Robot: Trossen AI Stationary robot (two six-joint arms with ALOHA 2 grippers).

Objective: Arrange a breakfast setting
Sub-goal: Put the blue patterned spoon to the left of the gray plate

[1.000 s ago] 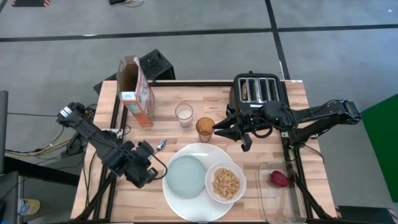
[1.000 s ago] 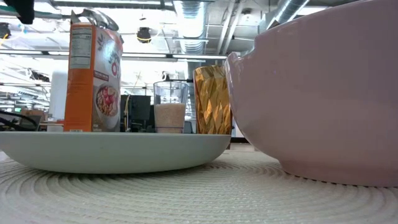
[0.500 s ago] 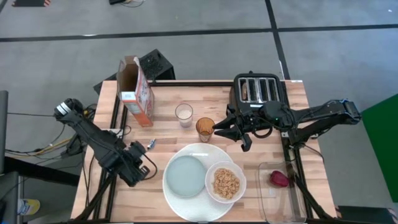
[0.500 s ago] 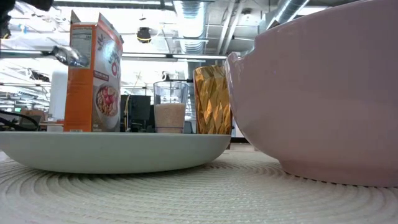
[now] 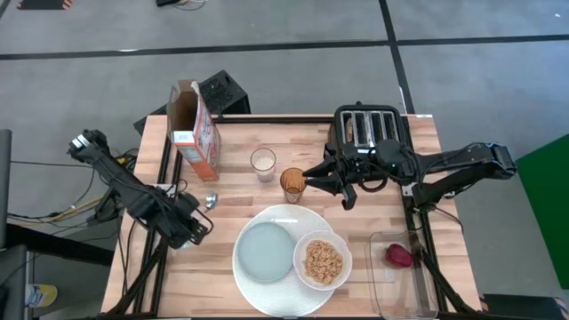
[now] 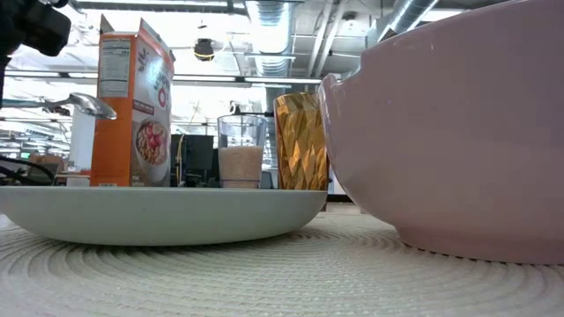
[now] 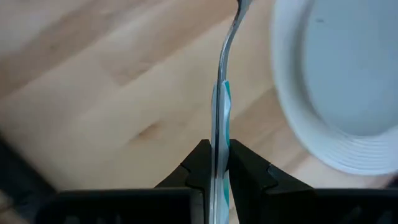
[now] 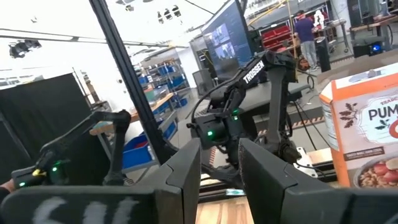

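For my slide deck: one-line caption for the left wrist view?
Left gripper shut on a metal spoon, held over the wooden table beside the large white plate.

Two dark, almost black arms of slim jointed links. Left arm [image 5: 124,187] with a small white marking at its far joint and a bulky black wrist block. Right arm [image 5: 444,167] long and thin, with loose black cables looped at the wrist. Left gripper [image 7: 214,163] with matte black, wedge-shaped fingers on a flat black bar. Right gripper [image 8: 219,171] with broad, smooth dark grey fingers; pale blurred lettering on the housing below.
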